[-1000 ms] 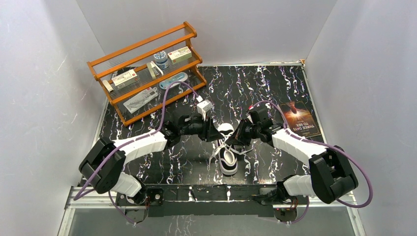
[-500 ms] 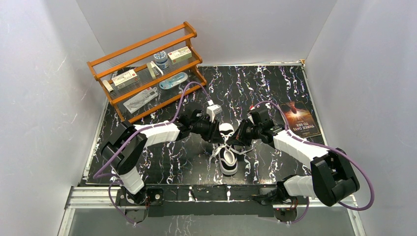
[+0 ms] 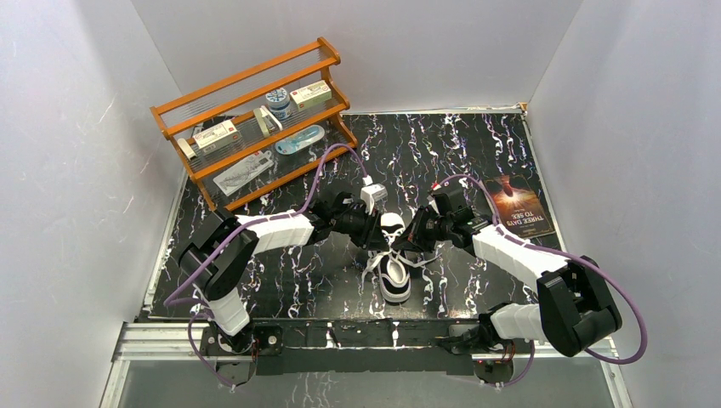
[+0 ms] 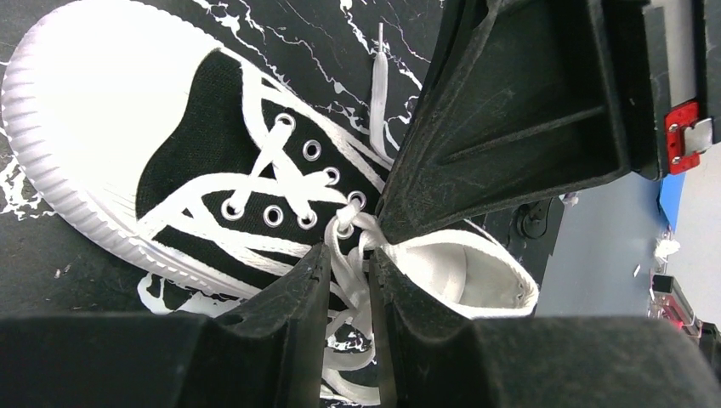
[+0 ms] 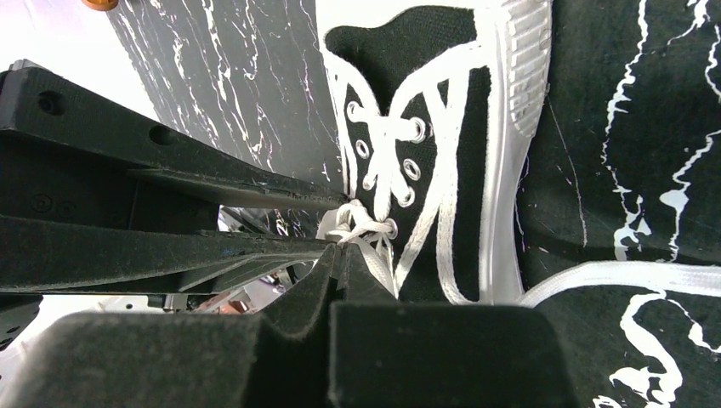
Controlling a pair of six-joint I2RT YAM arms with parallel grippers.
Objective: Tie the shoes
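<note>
From above, the black, white-toed sneaker is lying mid-table, with the left gripper and right gripper meeting over it. The left wrist view is showing its jaws narrowly straddling the laces, grip unclear. The right wrist view is showing its jaws closed, pinching them.

The shoe lies mid-worktop, toe rearward. Left fingers flank its laces from the left; right fingers pinch them from the right. Rack rear-left, book right.
</note>
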